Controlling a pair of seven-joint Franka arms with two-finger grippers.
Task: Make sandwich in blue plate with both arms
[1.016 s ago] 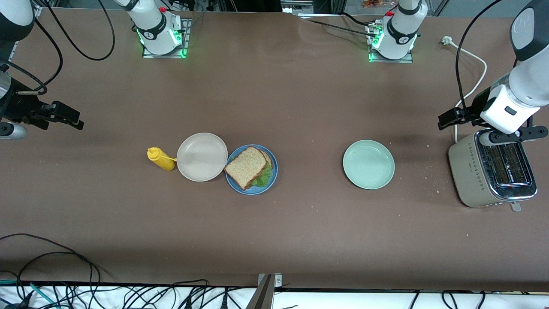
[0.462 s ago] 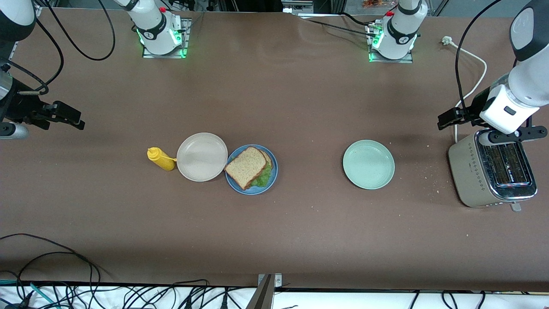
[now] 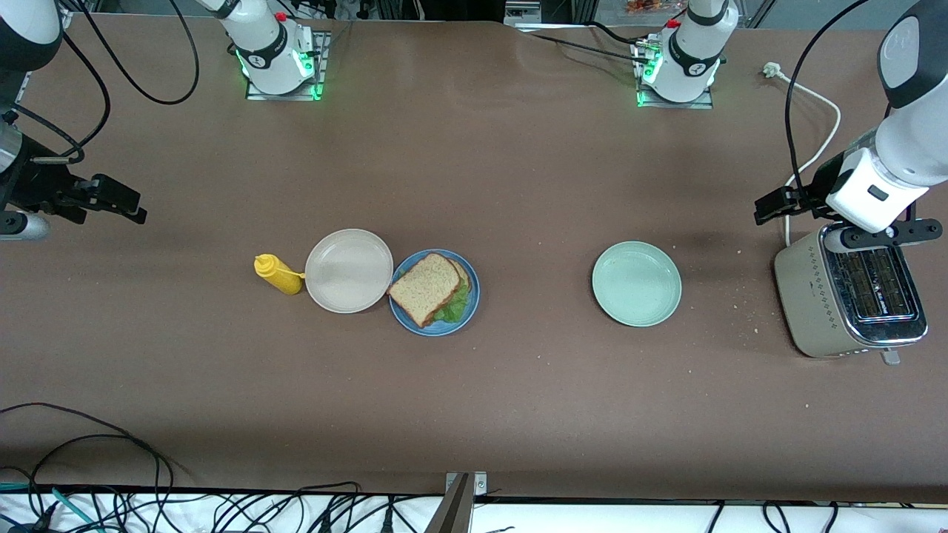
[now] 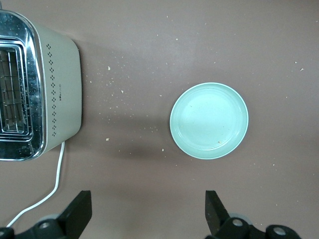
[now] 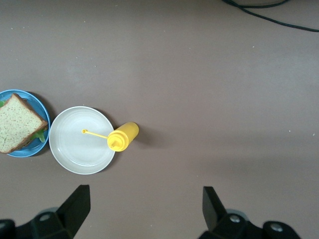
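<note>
From my remote station I can make out no readable text anywhere on the table. The toaster (image 4: pixel 55 89) carries a small dark mark on its side wall, beside the rows of punched holes, too small for me to read. Round emblems on the two arm bases are equally illegible from here.

a brown table (image 3: pixel 474 414) fills the view under even light. black cables (image 3: pixel 89 474) lie tangled along its edge nearest the front camera, over a white strip (image 3: pixel 222 514).
</note>
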